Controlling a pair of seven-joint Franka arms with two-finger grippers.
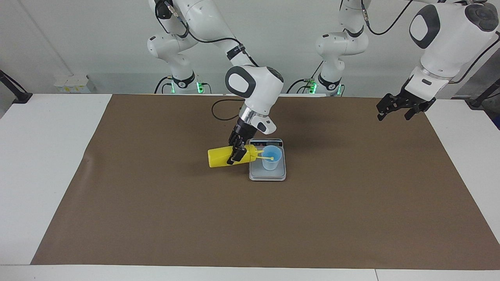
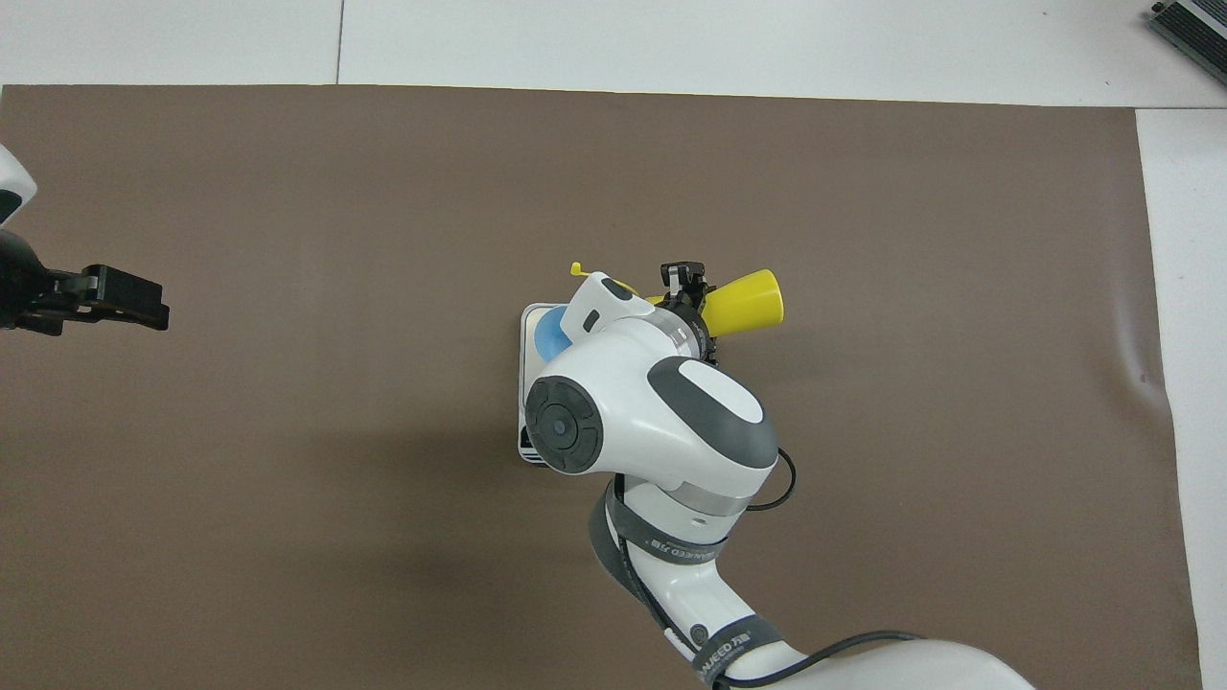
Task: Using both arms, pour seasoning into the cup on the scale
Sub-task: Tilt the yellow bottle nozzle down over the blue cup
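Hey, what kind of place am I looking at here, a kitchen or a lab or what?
Most likely a robotics lab, not a kitchen: several robot arms stand at a white table laid with a brown mat, and the only items are a bottle, a cup and a scale.

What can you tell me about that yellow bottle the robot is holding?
The yellow bottle looks like smooth plastic, a cylinder with a flat base and a narrow nozzle end. It lies nearly on its side in the air, gripped near its shoulder by the right gripper, jaws shut on it. Its nozzle points into the light-blue cup on the scale. A thin yellow strap sticks out near the nozzle.
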